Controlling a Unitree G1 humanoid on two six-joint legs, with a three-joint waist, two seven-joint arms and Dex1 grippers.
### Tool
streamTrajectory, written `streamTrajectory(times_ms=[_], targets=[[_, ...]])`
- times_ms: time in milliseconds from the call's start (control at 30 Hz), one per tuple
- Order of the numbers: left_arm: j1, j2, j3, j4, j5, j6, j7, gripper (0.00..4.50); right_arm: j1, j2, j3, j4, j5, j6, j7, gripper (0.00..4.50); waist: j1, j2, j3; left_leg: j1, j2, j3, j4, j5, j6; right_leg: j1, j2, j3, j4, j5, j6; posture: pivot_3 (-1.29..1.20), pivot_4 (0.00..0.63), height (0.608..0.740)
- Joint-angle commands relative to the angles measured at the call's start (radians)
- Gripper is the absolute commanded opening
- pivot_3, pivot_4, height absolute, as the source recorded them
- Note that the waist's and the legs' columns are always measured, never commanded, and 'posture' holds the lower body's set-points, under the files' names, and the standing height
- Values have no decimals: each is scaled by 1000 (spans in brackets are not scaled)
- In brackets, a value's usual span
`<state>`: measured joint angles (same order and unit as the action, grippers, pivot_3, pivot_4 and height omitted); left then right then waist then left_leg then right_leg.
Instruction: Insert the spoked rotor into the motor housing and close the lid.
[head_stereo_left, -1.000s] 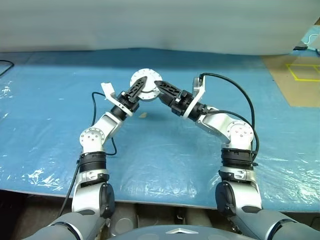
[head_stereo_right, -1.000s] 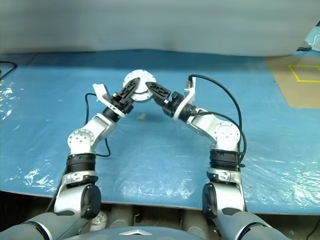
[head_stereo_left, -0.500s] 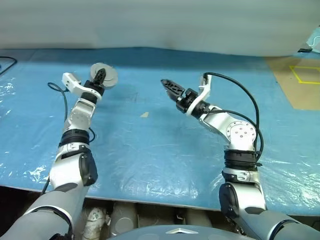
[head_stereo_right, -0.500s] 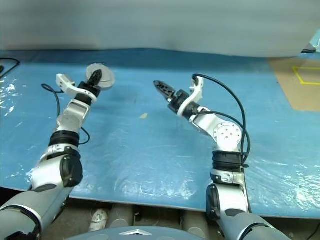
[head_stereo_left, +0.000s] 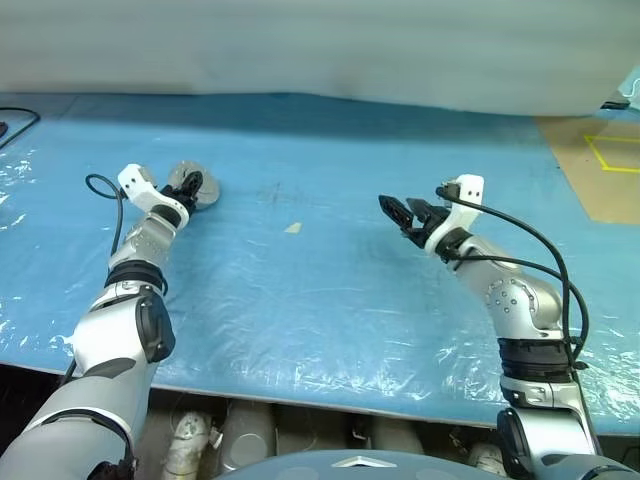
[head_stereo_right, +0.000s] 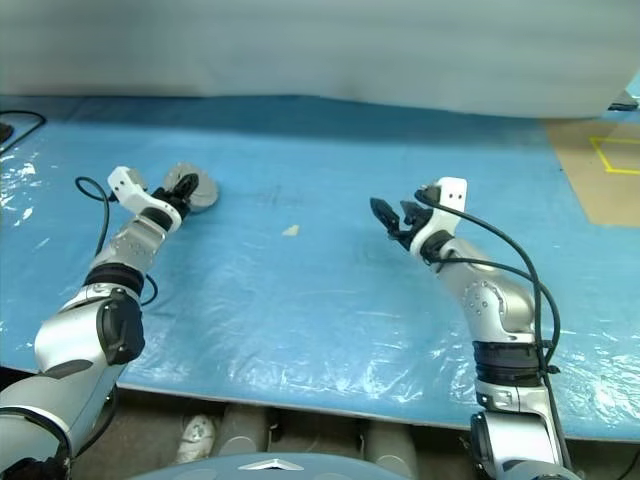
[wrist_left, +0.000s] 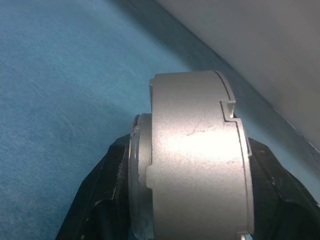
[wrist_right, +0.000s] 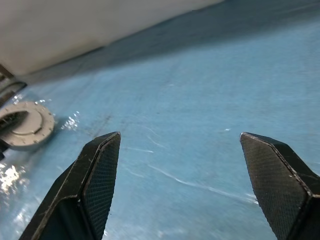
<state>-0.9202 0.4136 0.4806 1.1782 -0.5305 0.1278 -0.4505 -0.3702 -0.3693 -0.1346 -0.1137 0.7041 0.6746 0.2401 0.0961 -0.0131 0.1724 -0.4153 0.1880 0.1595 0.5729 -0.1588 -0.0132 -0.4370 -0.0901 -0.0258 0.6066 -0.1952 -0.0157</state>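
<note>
Your left gripper (head_stereo_left: 190, 189) is clamped edge-on across the thick grey motor housing (wrist_left: 192, 160), which looks assembled with the toothed lid (wrist_right: 25, 125) already seated on it, and it holds the unit low at the far left of the blue sheet (head_stereo_left: 330, 290); I cannot tell whether the unit rests on the sheet or hangs just above it. Your right gripper (head_stereo_left: 408, 214) stands wide and empty, well apart over bare sheet. If you let go before the unit is flat, it could roll on its rim towards the sheet's edge or jolt the lid loose, and the slick, wrinkled plastic would help it slide.
</note>
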Motion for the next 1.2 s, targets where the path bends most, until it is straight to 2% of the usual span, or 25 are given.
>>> streamTrajectory(times_ms=[33, 167, 267, 533, 733, 867, 1000, 1100, 1200], targets=[[13, 34, -6, 8, 38, -24, -5, 3114, 0, 2, 3, -70, -12, -2, 24, 3986, -1, 0, 0, 1, 0, 0, 0, 0, 0, 1, 0, 0, 0, -1, -3, 0, 150, 740], [31, 52, -6, 32, 70, -30, 27, 4402, -10, 27, 10, -69, -30, 4, 21, 3986, 0, 0, 0, 7, 0, 1, 0, 0, 0, 7, 0, 1, 0, -2, -4, 0, 150, 740], [35, 65, -30, 35, 112, -42, 46, 4456, -12, 36, 11, -66, -40, 10, 27, 3986, 1, 0, 0, 9, 1, 0, 0, 0, 0, 9, -1, 1, 0, -2, -4, 0, 150, 740], [28, 203, -25, 17, 174, -166, 98, 4456, 3, 45, 6, -82, -26, 40, 57, 3986, -9, 0, 0, 13, 2, -6, -2, 0, 0, 12, 0, 1, 0, -2, -5, 0, 150, 740], [-29, 258, -70, -50, 193, -182, -98, 4456, 4, 11, 18, -97, -52, 27, 106, 3986, 9, 0, 0, 10, 1, -7, -2, 0, 0, 12, -2, 1, -1, -3, -4, 0, 150, 740], [-22, 211, -161, -285, 157, -134, -379, 4456, -2, -53, 62, -130, -121, -20, 178, 3986, 13, 0, 0, 10, 1, -6, -1, 0, 0, 12, -3, 1, 0, -3, -5, 0, 150, 740], [121, 132, -303, -700, 69, -25, -617, 4456, -29, -127, 135, -168, -215, -99, 268, 3986, 7, 3, 0, 12, 2, -5, -2, 0, 0, 12, -4, 1, 0, -3, -5, 0, 150, 740], [237, 76, -407, -904, 38, 73, -670, 4456, -40, -150, 194, -175, -280, -145, 308, 3986, -9, 4, 0, 14, 2, 2, -3, 0, 0, 12, -3, 2, 0, -4, -6, 0, 150, 740], [316, 47, -473, -935, 93, 44, -682, 4456, -13, -163, 241, -171, -340, -187, 339, 3986, -22, 4, 0, 14, 3, 5, -4, 0, 0, 10, 0, 1, 1, -5, -9, 0, 150, 740]])
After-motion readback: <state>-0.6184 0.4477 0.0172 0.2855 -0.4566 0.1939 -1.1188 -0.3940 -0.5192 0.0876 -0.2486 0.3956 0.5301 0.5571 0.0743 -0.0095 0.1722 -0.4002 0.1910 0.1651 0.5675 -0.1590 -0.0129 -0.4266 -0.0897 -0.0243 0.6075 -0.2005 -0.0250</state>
